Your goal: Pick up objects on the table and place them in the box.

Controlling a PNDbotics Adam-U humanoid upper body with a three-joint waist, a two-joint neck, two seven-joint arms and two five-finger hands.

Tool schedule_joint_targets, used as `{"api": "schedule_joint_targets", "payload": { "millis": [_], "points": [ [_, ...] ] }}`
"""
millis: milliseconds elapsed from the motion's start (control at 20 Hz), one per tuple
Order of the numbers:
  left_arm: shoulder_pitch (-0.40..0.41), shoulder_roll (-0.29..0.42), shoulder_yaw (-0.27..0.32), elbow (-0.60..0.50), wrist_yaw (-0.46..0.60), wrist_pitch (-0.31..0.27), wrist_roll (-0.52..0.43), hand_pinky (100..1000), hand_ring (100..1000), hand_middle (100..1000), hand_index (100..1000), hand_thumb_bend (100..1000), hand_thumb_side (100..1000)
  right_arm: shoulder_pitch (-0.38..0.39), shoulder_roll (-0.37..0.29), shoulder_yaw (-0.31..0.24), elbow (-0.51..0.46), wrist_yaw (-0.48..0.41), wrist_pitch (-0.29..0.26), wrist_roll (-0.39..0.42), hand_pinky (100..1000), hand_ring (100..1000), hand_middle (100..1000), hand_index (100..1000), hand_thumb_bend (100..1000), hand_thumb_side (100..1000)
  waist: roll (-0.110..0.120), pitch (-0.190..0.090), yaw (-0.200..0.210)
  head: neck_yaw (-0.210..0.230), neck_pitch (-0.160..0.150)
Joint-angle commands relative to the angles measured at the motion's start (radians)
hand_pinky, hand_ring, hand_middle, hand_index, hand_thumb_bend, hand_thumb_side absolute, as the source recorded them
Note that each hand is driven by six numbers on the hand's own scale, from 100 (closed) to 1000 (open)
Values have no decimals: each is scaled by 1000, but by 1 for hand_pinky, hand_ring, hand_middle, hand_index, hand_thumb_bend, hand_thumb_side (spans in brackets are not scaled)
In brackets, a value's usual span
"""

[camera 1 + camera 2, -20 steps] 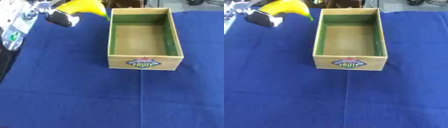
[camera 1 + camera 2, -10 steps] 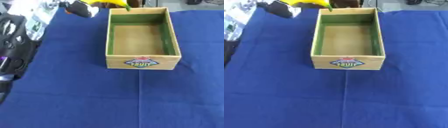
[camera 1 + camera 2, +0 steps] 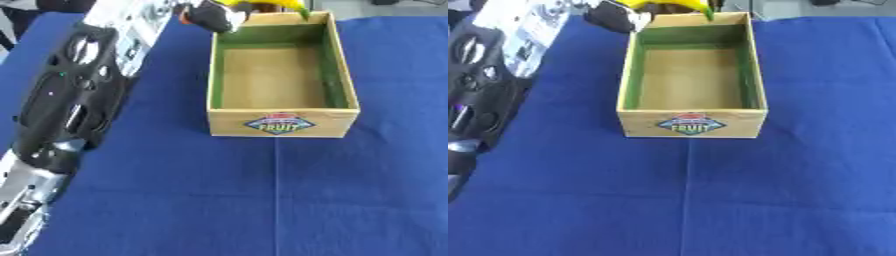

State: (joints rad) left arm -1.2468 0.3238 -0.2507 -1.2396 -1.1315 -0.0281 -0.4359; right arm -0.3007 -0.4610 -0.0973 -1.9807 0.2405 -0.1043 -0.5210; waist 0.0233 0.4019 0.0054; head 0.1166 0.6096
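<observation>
Left eye view shows the left hand (image 3: 208,14) curled round a banana (image 3: 262,4) at the far left corner of the box (image 3: 282,123), which looks empty. Best to carry it inward past the far wall before releasing. Open cloth (image 3: 219,200) lies all around the box.

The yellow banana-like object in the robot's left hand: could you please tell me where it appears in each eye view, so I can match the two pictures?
Left eye view: the yellow object is at the top edge, right of centre, above the box's far wall, by the left hand.
Right eye view: it sits at the top edge, near centre, again over the far wall.
Shared landmark: the FRUIT label on the box front.
</observation>
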Motion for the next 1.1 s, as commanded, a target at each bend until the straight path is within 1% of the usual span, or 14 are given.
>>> {"api": "schedule_joint_targets", "payload": {
  "millis": [50,500,700,1000,1100],
  "points": [
    [-32,-23,-5,26,-34,-8,36,410,569,501,691,100,559,-15,-25,0,-19,-9,-3,4,796,749,747,919,100,1000,-2,-19,-5,8,-15],
    [-23,-92,-13,148,-73,-29,97,418,576,508,694,100,550,-17,-19,0,-19,-11,-3,5,796,749,746,920,100,1000,0,-11,-15,10,-24],
    [-8,-113,-9,203,-69,-33,117,416,573,513,697,100,547,-17,-16,-2,-19,-11,-3,4,796,749,746,920,100,1000,0,-8,-17,7,-26],
    [5,-133,-3,256,-6,-61,119,457,597,539,720,100,567,-18,-13,-2,-19,-12,-2,5,796,748,746,920,100,1000,1,-5,-20,4,-27],
    [7,-136,-5,265,13,-76,119,483,616,560,744,100,576,-18,-12,-2,-19,-12,-2,5,796,748,745,920,100,1000,1,-4,-21,4,-27]
  ]
}}
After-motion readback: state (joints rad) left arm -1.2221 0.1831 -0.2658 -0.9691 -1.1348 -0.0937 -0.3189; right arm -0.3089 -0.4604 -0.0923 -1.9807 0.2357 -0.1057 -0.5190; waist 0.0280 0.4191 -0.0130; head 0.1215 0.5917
